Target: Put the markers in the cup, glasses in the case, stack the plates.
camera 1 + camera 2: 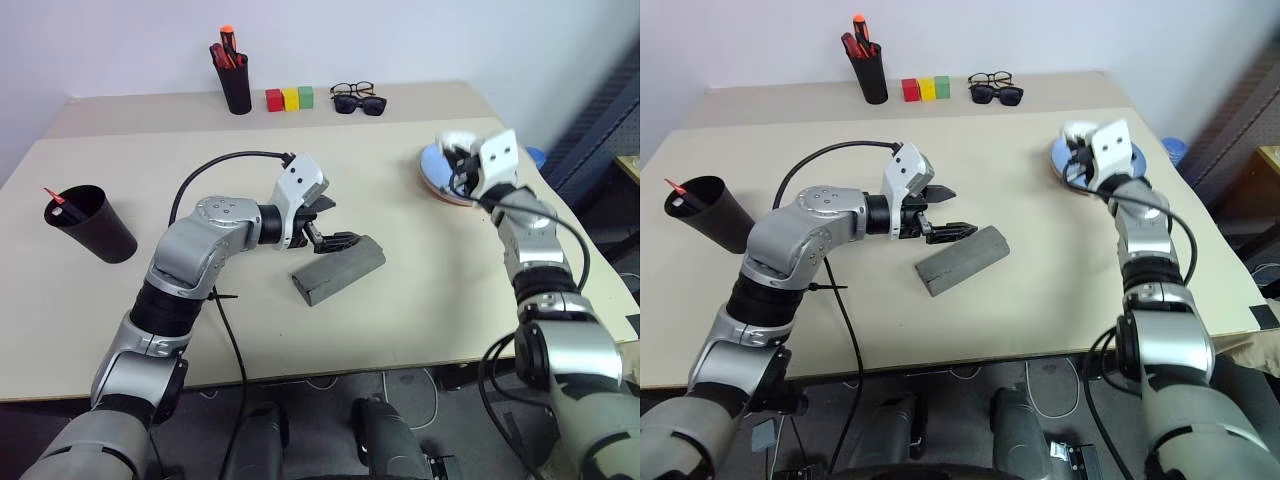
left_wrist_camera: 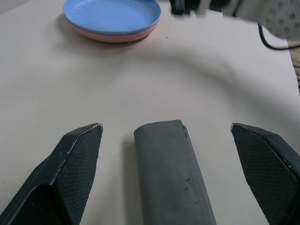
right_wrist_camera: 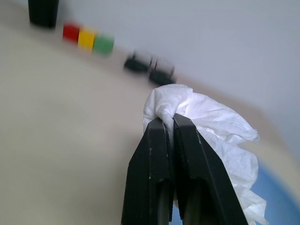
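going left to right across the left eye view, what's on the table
cup → pen holder → case → plates

I count two plates (image 2: 112, 18) stacked together, one light blue on one salmon pink. There is one grey case (image 1: 338, 270), closed. I see two black containers: one wide cup (image 1: 90, 222) and one narrower pen holder (image 1: 236, 85). At the cup's rim I can make out one red marker (image 1: 55, 197) (any other in there I cannot tell). The holder carries a bunch of red and orange pens (image 1: 226, 46), too tight to count. Three small blocks (image 1: 289, 98) sit in a row: one red, one yellow, one green. Two pairs of eyewear: one pair of clear wire-frame glasses (image 1: 351, 89) and one pair of dark sunglasses (image 1: 359, 103). One crumpled white tissue (image 3: 206, 117). One tabletop (image 1: 420, 290), and two pincers on my rig.
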Tool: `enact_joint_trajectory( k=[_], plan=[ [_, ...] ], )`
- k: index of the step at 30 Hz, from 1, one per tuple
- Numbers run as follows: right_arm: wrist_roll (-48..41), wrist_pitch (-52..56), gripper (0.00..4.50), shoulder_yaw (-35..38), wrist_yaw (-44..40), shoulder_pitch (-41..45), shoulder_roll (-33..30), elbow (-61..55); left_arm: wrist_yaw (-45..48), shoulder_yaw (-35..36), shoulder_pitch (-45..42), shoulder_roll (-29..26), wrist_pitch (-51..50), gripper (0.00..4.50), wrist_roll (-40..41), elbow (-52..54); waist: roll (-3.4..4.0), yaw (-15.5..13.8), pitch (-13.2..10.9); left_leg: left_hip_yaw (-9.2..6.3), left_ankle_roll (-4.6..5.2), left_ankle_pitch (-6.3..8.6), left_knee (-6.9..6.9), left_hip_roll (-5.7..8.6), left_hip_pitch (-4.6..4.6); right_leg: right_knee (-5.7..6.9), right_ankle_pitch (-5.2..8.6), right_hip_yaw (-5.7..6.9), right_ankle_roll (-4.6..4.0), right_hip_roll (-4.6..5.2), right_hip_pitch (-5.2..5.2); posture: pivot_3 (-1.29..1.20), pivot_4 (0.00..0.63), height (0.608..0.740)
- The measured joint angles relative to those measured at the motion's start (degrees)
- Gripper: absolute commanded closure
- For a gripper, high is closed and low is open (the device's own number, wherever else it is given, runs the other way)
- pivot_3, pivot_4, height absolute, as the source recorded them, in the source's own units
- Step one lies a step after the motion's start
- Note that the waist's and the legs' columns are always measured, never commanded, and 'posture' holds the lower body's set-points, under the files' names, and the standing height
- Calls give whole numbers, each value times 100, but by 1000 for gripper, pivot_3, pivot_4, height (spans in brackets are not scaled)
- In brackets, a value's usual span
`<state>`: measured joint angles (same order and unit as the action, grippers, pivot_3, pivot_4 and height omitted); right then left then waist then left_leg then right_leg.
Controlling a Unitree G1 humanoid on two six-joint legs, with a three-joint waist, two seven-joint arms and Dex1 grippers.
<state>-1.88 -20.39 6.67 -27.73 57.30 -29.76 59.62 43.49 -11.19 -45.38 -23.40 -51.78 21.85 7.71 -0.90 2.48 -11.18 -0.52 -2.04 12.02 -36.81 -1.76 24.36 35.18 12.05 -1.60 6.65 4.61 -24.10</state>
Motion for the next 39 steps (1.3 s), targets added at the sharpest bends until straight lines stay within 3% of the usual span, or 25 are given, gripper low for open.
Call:
enact_joint_trajectory(
  k=[1, 4, 8, 15, 20, 28, 39],
  plan=[
    [71, -51, 4483, -29, 55, 168, 0, 241, -82, 46, 13, 4, -4, 0, 1, 29, 0, -7, 0, 0, 0, 0, 0, 0, 1, -1, 4, 0, -6, 1, 0, 0, 150, 740],
    [290, -95, 3650, -119, 195, 375, -2, 887, -391, 200, 98, 24, 6, 0, -14, 200, -1, -7, 0, 1, 0, 0, 0, 2, 3, -6, 6, 0, -11, 4, 1, 0, 150, 740],
    [643, 59, 1724, -304, 570, 487, -2, 1556, -1020, 498, 344, 202, 160, 0, -108, 568, 0, 7, -1, 1, 0, 0, 2, 1, 3, -4, 4, 0, -10, 4, -2, 0, 150, 740],
    [960, -5, 1724, -363, 985, 759, -131, 1701, -2148, 965, 966, 600, 1142, 0, -621, 1059, 0, 8, -1, 2, 0, 0, 6, 1, 1, -2, 2, -2, -6, 2, -5, 0, 150, 740],
    [879, -304, 1724, -279, 700, 570, -219, 1571, -2109, 1023, 1201, 502, 1280, 0, -635, 987, -1, -17, 0, 2, -1, 0, 4, 2, 4, -6, 1, -1, -5, 2, -2, 0, 150, 740],
    [70, -68, 1724, 179, -713, -437, -118, 1132, -1820, 1026, 1066, 478, 1470, 0, -600, 406, -2, 20, 0, 2, 0, 0, 4, 2, -1, -6, -5, -1, 6, 1, 2, 0, 150, 740],
    [-248, 714, 1724, 300, -870, -618, 416, 1047, -1645, 1109, 952, 223, 1261, 0, -401, 379, -1, 12, 0, 2, -1, 0, 6, 1, -1, -4, -5, -1, 6, 1, 1, 0, 150, 740]
  ],
)
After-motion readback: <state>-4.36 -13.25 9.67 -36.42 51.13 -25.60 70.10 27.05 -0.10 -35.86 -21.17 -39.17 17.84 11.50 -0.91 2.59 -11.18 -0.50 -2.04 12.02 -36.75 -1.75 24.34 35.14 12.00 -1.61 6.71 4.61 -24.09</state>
